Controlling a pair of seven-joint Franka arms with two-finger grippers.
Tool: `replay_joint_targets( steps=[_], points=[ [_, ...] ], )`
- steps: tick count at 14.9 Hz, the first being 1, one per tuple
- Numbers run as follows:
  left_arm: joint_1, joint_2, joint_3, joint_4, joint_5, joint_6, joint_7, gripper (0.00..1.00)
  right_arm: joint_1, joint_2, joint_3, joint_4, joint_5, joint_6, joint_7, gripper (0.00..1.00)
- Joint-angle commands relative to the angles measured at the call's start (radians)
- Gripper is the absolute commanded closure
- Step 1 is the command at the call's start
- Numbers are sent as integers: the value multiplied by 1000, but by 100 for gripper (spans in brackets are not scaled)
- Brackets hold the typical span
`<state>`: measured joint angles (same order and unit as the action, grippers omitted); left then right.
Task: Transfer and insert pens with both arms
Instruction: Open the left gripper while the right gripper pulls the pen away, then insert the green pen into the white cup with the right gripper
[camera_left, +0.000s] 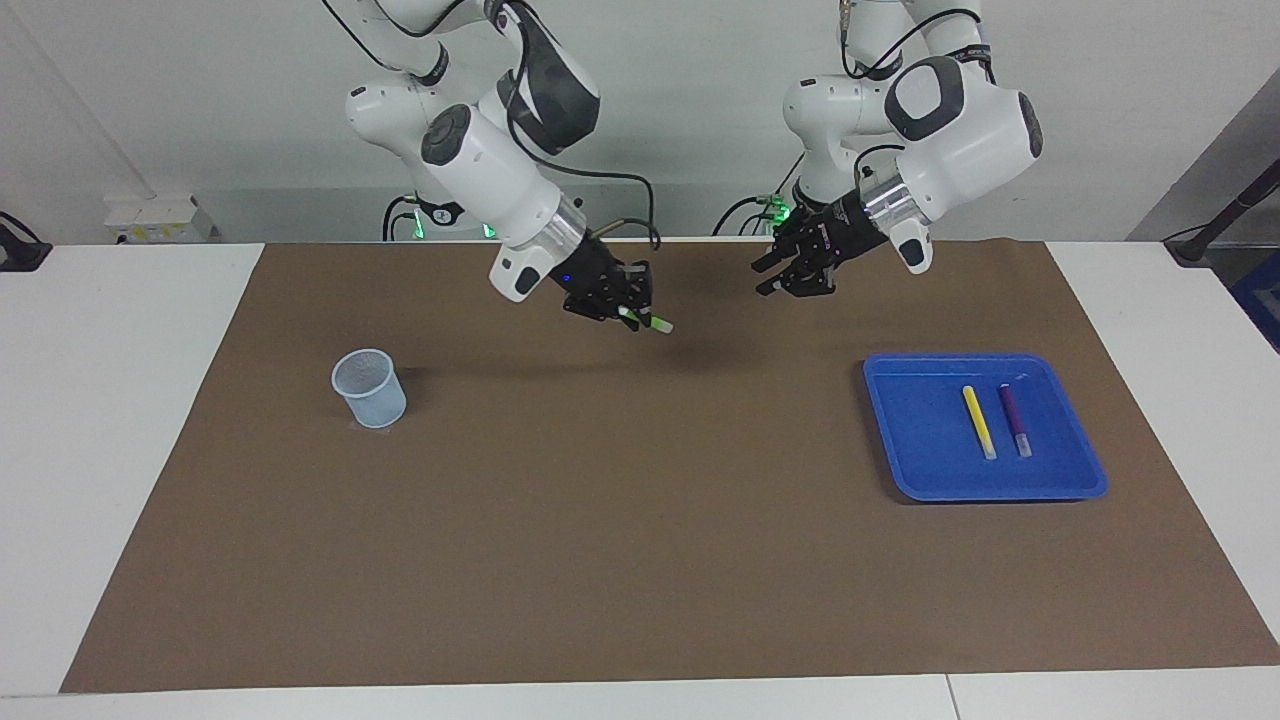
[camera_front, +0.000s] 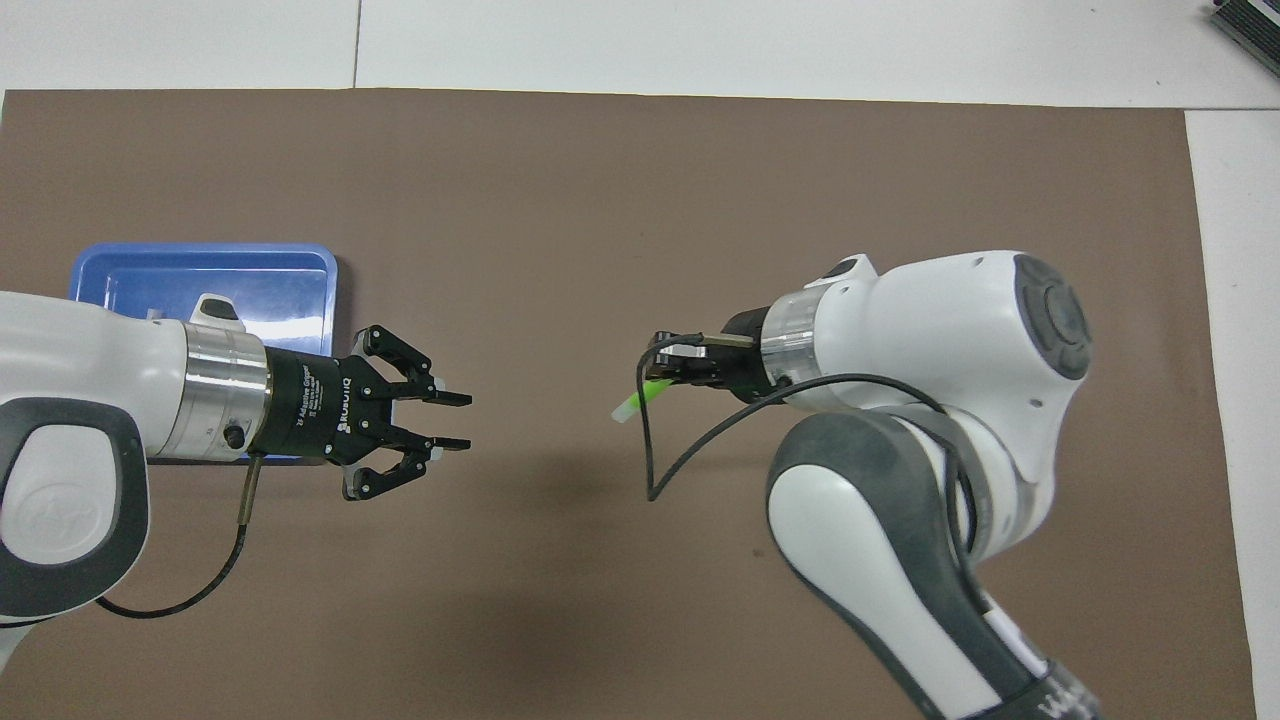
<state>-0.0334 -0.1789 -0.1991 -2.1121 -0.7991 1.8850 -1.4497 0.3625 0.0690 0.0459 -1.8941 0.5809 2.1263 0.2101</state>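
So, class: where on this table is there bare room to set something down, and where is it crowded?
The brown mat is bare between the cup and the blue tray. The tray holds the yellow pen and purple pen. The right tool, gripping the green pen, and the open left tool crowd the air above the mat's middle.

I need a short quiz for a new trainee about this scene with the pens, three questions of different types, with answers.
1. True or false: the right gripper holds the green pen.
2. Which pens lie in the blue tray? A) green and purple B) yellow and purple C) all three
3. Fill in: the left gripper is empty and its fingers are ____.

Key: 1 true. 2 B: the yellow pen and purple pen lie side by side. 3 open.
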Motion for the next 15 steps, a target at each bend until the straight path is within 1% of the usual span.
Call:
replay_joint_targets(
  steps=[1, 2, 3, 4, 5, 6, 7, 8, 9, 10, 11, 12, 13, 14, 15],
  points=[
    [12, -36, 6, -29, 107, -38, 170, 56, -107, -46, 11, 4, -97, -142, -150, 100],
    [12, -36, 6, -26, 139, -44, 255, 56, -141, -57, 11, 9, -124, -196, -205, 100],
    [15, -34, 7, -17, 150, -50, 335, 64, -173, -67, 9, 10, -156, -251, -262, 100],
    [27, -34, 7, -9, 179, -53, 415, 86, -209, -77, 9, 15, -203, -297, -331, 100],
    [42, -33, 6, 6, 223, -75, 495, 86, -239, -81, 9, 21, -263, -342, -415, 100],
    [46, -25, 7, 29, 265, -108, 544, 81, -267, -81, 9, 36, -330, -376, -495, 100],
    [50, -22, 9, 47, 297, -139, 578, 82, -289, -77, 11, 49, -398, -397, -559, 100],
    [75, -21, 9, 61, 314, -167, 607, 85, -307, -75, 11, 53, -470, -401, -624, 100],
    [110, -19, 7, 64, 319, -188, 638, 86, -313, -75, 11, 55, -534, -396, -691, 100],
    [128, -19, 9, 69, 328, -204, 696, 86, -313, -75, 11, 53, -591, -384, -755, 100],
    [153, -19, 10, 69, 333, -211, 719, 82, -313, -75, 11, 47, -640, -365, -788, 100],
    [196, -19, 9, 72, 333, -219, 720, 71, -315, -78, 11, 32, -674, -335, -804, 100],
    [216, -17, 9, 80, 333, -239, 720, 38, -330, -78, 9, 14, -682, -304, -819, 100],
    [228, -16, 10, 90, 333, -244, 720, 0, -350, -80, 11, -12, -681, -263, -833, 100],
    [243, -10, 10, 93, 333, -245, 720, 0, -358, -81, 9, -49, -681, -217, -842, 100]
  ],
)
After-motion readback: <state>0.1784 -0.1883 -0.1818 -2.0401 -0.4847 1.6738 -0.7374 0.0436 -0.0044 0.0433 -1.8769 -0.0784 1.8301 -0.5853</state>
